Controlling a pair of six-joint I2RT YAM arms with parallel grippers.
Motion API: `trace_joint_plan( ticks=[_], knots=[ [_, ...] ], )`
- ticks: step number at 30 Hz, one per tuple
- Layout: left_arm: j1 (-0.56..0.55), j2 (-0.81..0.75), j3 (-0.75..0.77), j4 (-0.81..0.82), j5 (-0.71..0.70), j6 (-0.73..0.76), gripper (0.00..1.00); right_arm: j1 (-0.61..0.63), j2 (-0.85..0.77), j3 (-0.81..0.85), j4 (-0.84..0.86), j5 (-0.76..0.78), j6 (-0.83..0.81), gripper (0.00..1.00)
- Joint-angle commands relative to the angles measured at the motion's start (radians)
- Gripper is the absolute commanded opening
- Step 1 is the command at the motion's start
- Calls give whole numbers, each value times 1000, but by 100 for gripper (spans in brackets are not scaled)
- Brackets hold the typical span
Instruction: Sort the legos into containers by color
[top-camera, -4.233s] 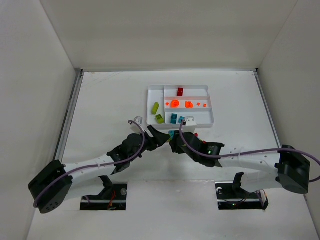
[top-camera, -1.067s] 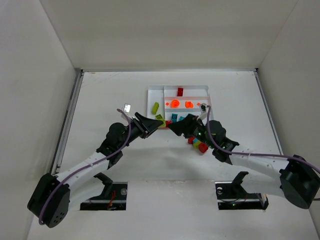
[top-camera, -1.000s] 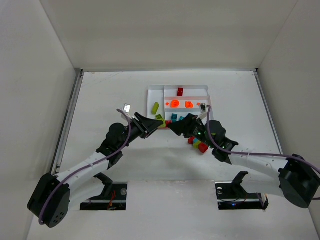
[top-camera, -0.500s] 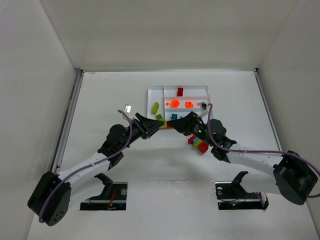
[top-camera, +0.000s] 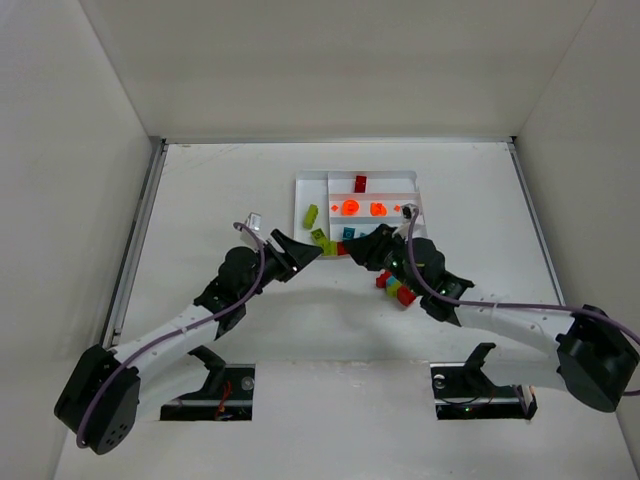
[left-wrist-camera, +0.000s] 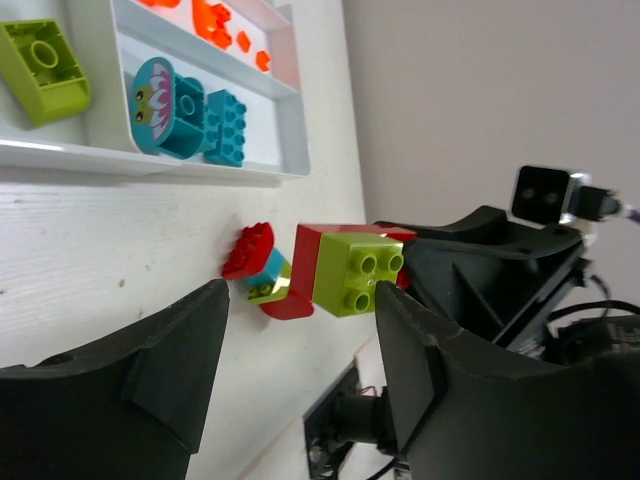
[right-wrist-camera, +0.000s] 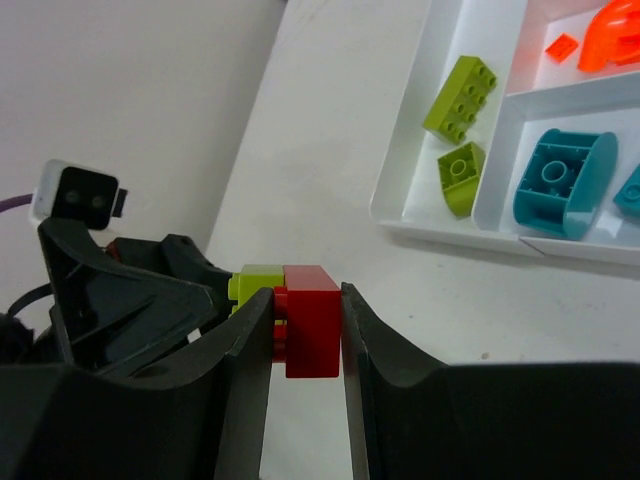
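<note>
My right gripper (right-wrist-camera: 305, 312) is shut on a red brick (right-wrist-camera: 312, 322) with a lime green brick (right-wrist-camera: 254, 282) stuck to its far side. It holds the pair above the table, just in front of the white tray (top-camera: 302, 183). My left gripper (left-wrist-camera: 298, 330) is open and faces that pair (left-wrist-camera: 345, 268), one finger on either side of the green end. In the top view both grippers meet at the joined bricks (top-camera: 334, 247). The tray holds lime pieces (top-camera: 312, 213) in its left section, a red brick (top-camera: 360, 183), orange pieces (top-camera: 350, 207) and teal pieces (top-camera: 347, 233) in its long sections.
A small heap of loose legos (top-camera: 395, 287), red, lime and teal, lies on the table under the right arm; part of it (left-wrist-camera: 255, 262) shows in the left wrist view. White walls enclose the table on three sides.
The right gripper has closed on the red brick of the joined pair. The left gripper has closed a little and moved up and slightly forward.
</note>
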Motion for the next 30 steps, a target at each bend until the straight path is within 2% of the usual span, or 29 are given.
trace_joint_plan(
  ticks=[1,6,12,16,22,30],
  knots=[
    [-42,-29,71,-69,-82,107,56,38,13,92,-81,149,-114,27],
    [-131,-12,106,-120,-188,201,54,98,71,167,-164,253,-196,26],
    [-200,2,147,-154,-278,290,55,128,120,207,-207,301,-216,26],
    [-205,20,163,-162,-306,315,54,133,117,207,-207,298,-216,26],
    [-211,51,181,-166,-321,339,47,133,85,201,-220,275,-202,27],
    [-213,103,206,-142,-317,351,50,122,70,192,-210,210,-173,27]
  ],
)
